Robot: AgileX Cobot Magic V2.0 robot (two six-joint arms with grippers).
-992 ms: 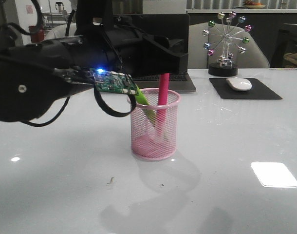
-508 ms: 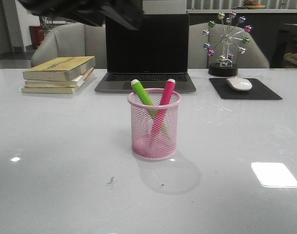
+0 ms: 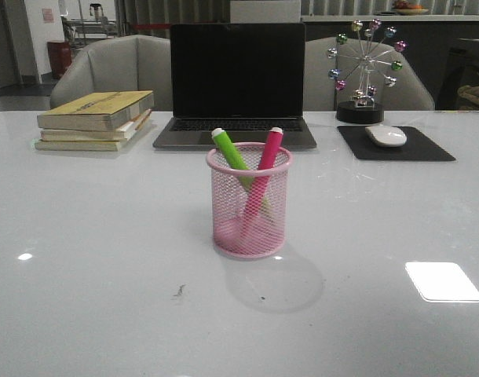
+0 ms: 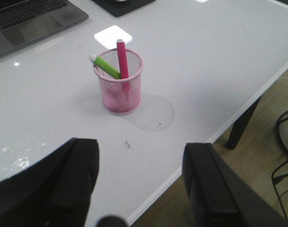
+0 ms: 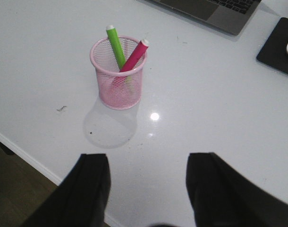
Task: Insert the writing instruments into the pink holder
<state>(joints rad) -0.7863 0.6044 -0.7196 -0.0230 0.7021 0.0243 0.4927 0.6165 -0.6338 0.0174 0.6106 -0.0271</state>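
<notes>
The pink holder (image 3: 249, 206) stands upright in the middle of the white table. Inside it lean the green marker (image 3: 230, 152) and the magenta marker (image 3: 266, 154), crossing, their pale ends above the rim. Both wrist views show the same: holder (image 4: 119, 85) with green marker (image 4: 106, 67) and magenta marker (image 4: 122, 59); holder (image 5: 118, 73) with green marker (image 5: 116, 46) and magenta marker (image 5: 134, 56). My left gripper (image 4: 140, 158) hangs open and empty over the table's near edge, well back from the cup. My right gripper (image 5: 148, 175) is open and empty too, also near the table's front edge.
A laptop (image 3: 236, 82) stands behind the cup, a stack of books (image 3: 94, 119) at the back left. A black mouse pad (image 3: 393, 143) with a white mouse (image 3: 385, 134) and a bead ornament (image 3: 363, 69) are at the back right. Chairs stand behind the table.
Two seconds ago my left arm hung over the cup with the green marker low in it. It has since drawn up and out of the front view, leaving both markers in the cup.
</notes>
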